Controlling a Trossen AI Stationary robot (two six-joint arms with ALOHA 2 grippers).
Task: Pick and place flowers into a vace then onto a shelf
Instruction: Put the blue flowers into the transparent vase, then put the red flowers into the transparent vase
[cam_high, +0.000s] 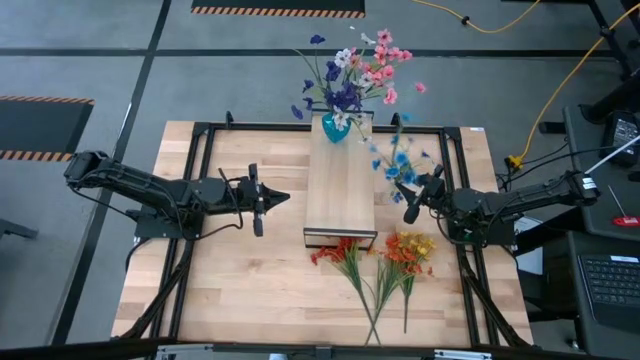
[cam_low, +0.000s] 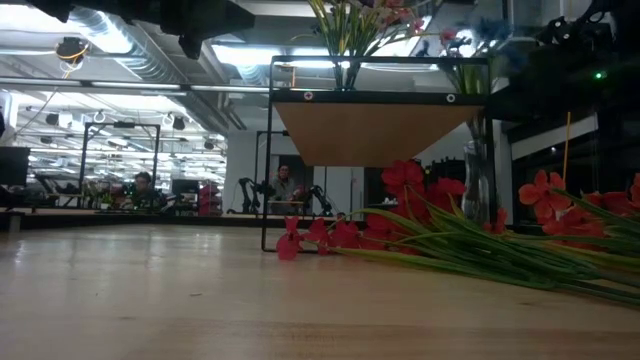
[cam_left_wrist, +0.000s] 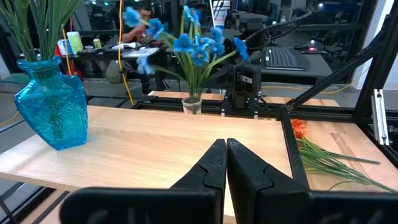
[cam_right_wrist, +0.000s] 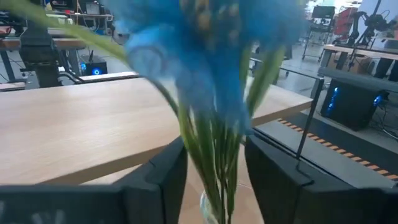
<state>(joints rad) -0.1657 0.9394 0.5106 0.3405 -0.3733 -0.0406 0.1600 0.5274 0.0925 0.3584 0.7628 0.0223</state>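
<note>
High view: we see the narrow light-wood shelf mid-table, a teal glass vase of mixed blooms at its far end. The right gripper is open around the stems in a small clear vase of blue flowers just beside the shelf's right edge; the left gripper waits opposite.

Low view: red and orange sprigs lie flat on the wooden table.

Left wrist view: its fingers are pressed together, empty.

Right wrist view: the fingers flank the upright stems, open above the clear vase. We judge the shelf lies mid-table, nearest the right arm.
</note>
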